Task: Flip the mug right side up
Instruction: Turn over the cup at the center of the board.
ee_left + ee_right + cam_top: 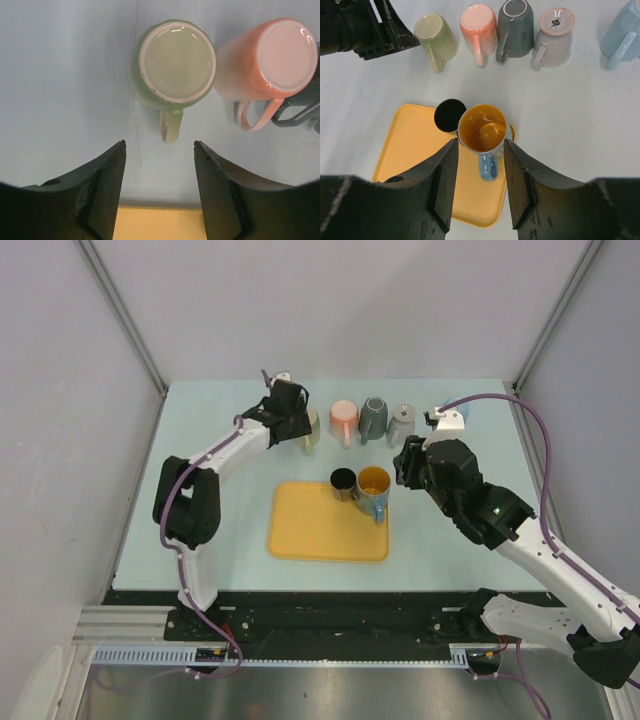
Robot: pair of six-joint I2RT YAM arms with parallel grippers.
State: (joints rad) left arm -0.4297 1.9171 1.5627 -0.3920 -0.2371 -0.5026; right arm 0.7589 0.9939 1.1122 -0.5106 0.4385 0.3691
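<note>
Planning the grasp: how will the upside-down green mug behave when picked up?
The green mug looks glazed and glossy, so it is probably slippery. It seems to be rigid ceramic, likely heavyish and chippable. Rim-down on the table, it should sit stable rather than roll.

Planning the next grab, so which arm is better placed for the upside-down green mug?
Left: the left claw hangs over the green mug, jaws apart, handle toward the gap; the right claw hovers by the yellow tray.

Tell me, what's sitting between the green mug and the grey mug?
The pink mug sits between the green mug and the grey mug, upside down like them. The right wrist view shows the row best.
</note>
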